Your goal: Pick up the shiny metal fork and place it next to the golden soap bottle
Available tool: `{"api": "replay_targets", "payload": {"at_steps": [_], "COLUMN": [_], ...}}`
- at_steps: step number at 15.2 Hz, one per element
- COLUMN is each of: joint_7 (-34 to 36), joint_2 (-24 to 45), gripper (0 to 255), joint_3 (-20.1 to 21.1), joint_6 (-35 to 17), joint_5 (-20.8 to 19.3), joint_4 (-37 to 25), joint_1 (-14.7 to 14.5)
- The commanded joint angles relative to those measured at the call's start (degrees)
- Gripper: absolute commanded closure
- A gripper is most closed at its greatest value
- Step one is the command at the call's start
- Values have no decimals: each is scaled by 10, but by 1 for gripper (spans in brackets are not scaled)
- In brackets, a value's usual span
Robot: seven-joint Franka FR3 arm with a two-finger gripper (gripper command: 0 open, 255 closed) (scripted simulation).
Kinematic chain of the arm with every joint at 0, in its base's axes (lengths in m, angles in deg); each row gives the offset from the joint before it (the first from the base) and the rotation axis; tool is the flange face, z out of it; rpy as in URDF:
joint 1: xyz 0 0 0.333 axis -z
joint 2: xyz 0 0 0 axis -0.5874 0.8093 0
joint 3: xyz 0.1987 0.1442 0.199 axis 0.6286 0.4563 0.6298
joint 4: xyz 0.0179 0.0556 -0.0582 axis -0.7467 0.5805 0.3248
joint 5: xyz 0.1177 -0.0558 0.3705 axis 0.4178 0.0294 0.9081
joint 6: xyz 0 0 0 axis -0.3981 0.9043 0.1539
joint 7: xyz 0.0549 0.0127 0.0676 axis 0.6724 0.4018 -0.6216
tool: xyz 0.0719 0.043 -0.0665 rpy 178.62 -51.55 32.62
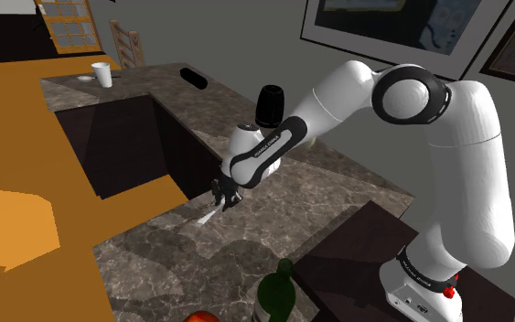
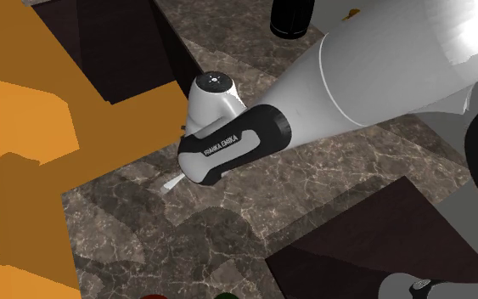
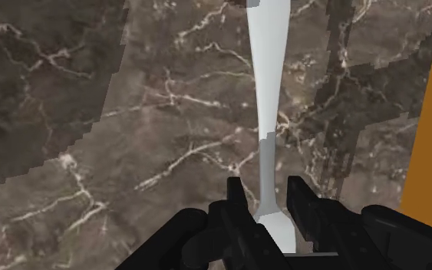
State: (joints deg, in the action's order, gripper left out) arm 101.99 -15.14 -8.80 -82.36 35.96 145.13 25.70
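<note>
On marbled counter [image 1: 319, 197], hand [image 3: 266, 190] narrowly astride pale fork [image 3: 266, 92], seemingly without contact; dark recess [image 1: 118, 146] just beside.

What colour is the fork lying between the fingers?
Pale grey-white; the fork shows best in the wrist view.

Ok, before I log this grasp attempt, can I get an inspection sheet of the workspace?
Surface: dark veined stone counter.
Job's things: pale fork lying flat on the counter, under the gripper.
Clutter: white cup, black cylinder, green bottle, all away from the fork.
Grippers: low over the fork, fingers apart either side of it, not clasping it.
Cables: nothing seen.
Surroundings: orange floor, framed pictures on a grey wall.
</note>
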Motion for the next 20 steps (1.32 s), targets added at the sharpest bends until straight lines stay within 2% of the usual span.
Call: {"api": "replay_targets", "payload": {"at_steps": [1, 20], "joint_7": [1, 12], "joint_2": [-14, -128], "gripper": [255, 255], "joint_3": [2, 17], "joint_6": [10, 118], "joint_5": [2, 17], "joint_4": [4, 7], "joint_1": [2, 17]}}
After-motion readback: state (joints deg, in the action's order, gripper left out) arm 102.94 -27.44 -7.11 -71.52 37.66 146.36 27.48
